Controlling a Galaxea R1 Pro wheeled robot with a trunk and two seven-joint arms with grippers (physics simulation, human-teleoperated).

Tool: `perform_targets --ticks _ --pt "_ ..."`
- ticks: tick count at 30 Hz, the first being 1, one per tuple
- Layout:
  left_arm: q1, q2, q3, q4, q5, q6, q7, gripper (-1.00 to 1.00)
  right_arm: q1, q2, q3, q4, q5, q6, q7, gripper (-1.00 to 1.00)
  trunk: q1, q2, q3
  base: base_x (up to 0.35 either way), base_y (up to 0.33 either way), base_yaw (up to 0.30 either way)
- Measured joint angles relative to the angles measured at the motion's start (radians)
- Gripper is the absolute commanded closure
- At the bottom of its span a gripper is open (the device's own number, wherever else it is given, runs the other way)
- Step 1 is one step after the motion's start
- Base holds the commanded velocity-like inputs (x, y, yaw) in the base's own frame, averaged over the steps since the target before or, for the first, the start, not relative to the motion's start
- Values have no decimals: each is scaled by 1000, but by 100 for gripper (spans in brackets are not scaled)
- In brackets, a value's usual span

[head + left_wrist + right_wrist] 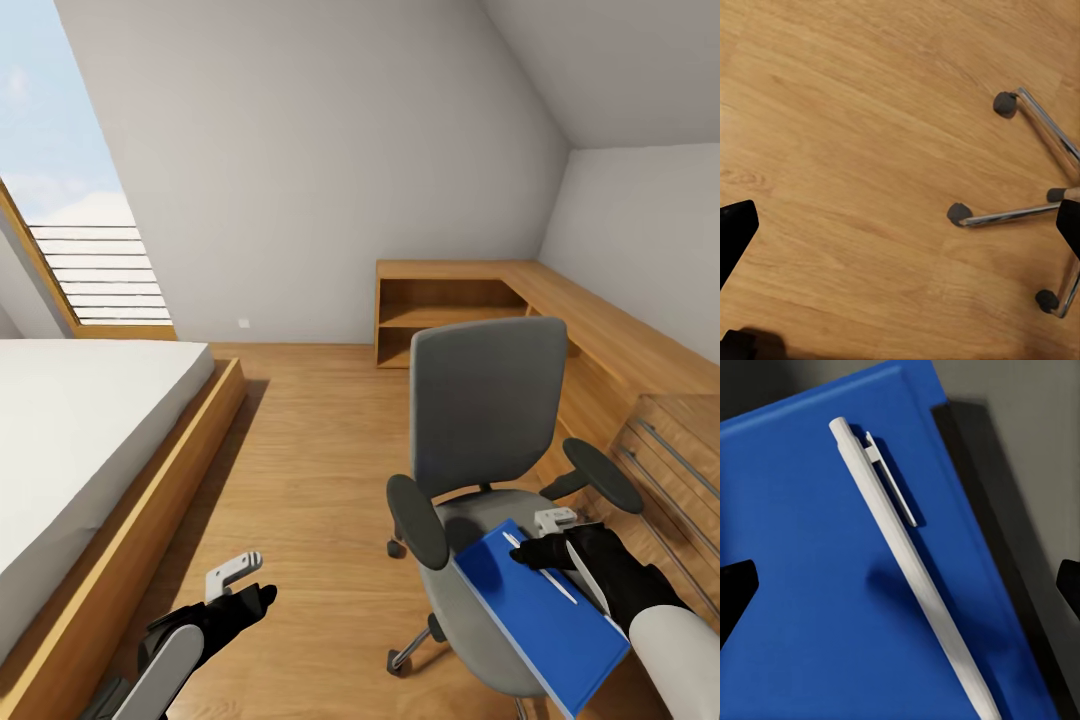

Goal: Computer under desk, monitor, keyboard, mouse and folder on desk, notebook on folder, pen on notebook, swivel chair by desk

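Warm wood grain with a satin sheen across the floor [855,150]. Same honey-toned wood on the desk [600,320] and bed frame [150,480]. Matt grey cloth on the swivel chair [490,400], dark matt plastic on its armrests, polished metal on its base legs [1009,216]. Smooth, faintly glossy blue cover on the folder [817,585]. Pale smooth plastic on the pen [907,562]. Flat matt white on the mattress [70,420].

Swivel chair [488,420]: one, with two armrests
Chair wheels [959,214]: four can be seen in the left wrist view
Blue folder [540,610]: one, on the chair seat, over its front edge
Pen [907,570]: one, lying on the folder
Bed [80,440]: one
Wooden shelf unit [450,310]: one
Window [70,200]: one
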Motion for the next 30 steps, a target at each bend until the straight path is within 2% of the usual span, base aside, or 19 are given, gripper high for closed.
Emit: perform_targets --ticks 3,9,14,19,30 --pt "0 0 0 -2 0 0 0 -100 0 0 0 0 0 0 0 -100 0 0 0 0 0 0" --pt "0 0 0 -3 0 0 1 -100 0 0 0 0 0 0 0 -100 23 -42 -19 0 0 0" --pt "0 0 0 -3 1 0 0 -100 0 0 0 0 0 0 -1 -100 23 -42 -19 0 0 0" --pt "0 -1 -2 -4 0 0 3 -100 0 0 0 0 0 0 -1 -100 42 -77 -34 0 0 0" --pt "0 -2 -3 -5 0 0 1 -100 0 0 0 1 0 0 -1 -100 42 -77 -34 0 0 0"
